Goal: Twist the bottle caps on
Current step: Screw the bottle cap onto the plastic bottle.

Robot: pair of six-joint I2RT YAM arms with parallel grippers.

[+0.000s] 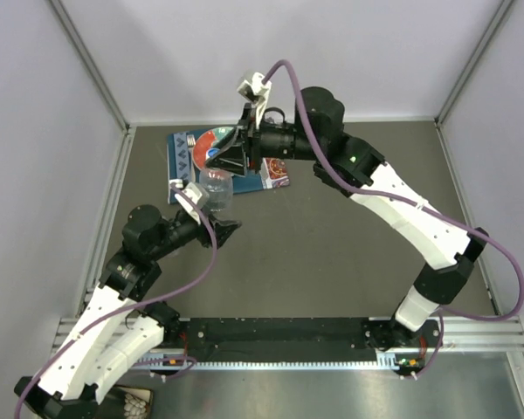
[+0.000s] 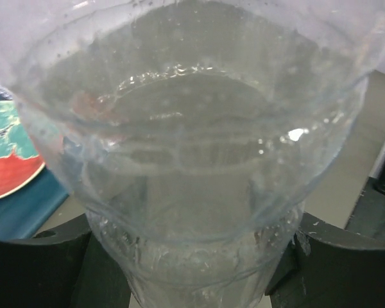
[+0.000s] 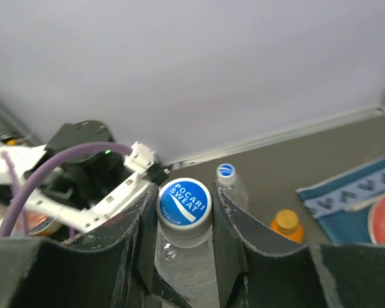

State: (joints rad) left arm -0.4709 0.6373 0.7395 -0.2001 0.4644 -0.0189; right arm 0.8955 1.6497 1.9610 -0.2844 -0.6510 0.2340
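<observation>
A clear bottle (image 1: 217, 187) stands upright left of the middle and fills the left wrist view (image 2: 192, 147). My left gripper (image 2: 192, 256) is shut on its body, one dark finger (image 2: 38, 269) on each side. On the bottle's neck sits a blue-topped white bottle cap (image 3: 183, 204). My right gripper (image 3: 183, 215) comes from the side and is shut on that cap, its fingers (image 3: 234, 224) pressed to both sides. In the top view the cap's blue top shows at the right gripper's fingertips. A second clear bottle (image 3: 231, 183) and a squat orange bottle (image 3: 287, 226) stand behind, both capped.
A red-and-teal plate (image 1: 208, 142) lies on a blue patterned mat (image 1: 182, 157) at the back left, just behind the held bottle. The plate's edge (image 2: 6, 160) shows left in the left wrist view. White walls enclose the table on three sides.
</observation>
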